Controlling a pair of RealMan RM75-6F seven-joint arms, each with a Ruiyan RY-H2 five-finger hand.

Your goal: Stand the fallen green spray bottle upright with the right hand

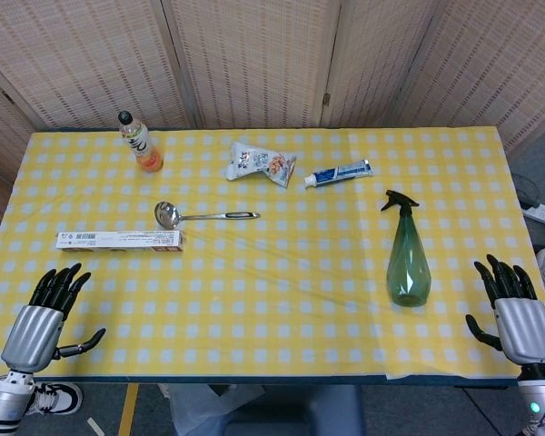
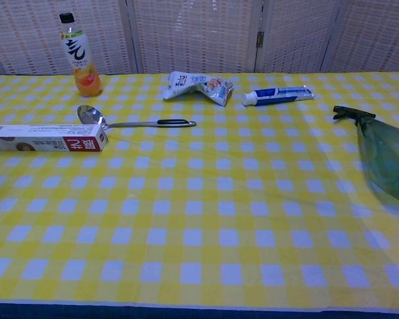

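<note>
- A table (image 1: 272, 300) covered with a yellow-and-white checked cloth is seen in both views, backed by woven screen panels (image 1: 254, 54).
- The green spray bottle (image 1: 406, 254) is lying flat on the cloth at about 4 o'clock of the table centre, black nozzle toward 12 o'clock, wide base toward 6 o'clock; in the chest view it is cut off at the right edge.
- A long white-and-red box (image 1: 120, 240) is laid at 9 o'clock, lengthwise left to right.
- The right hand (image 1: 518, 309) is held above the near right edge, at 4 o'clock of the bottle, apart from it; fingers spread, nothing grasped.
- The left hand (image 1: 47, 313) is held above the near left corner, 7 o'clock; fingers spread, nothing grasped.
- A metal ladle (image 1: 200, 215) with a black-tipped handle is set just beyond the box, bowl to the left.
- An orange drink bottle (image 1: 142, 143) is standing upright at 11 o'clock.
- A crumpled snack packet (image 1: 259, 163) is lying at 12 o'clock.
- A toothpaste tube (image 1: 338, 173) is lying just right of the packet, cap to the left.
</note>
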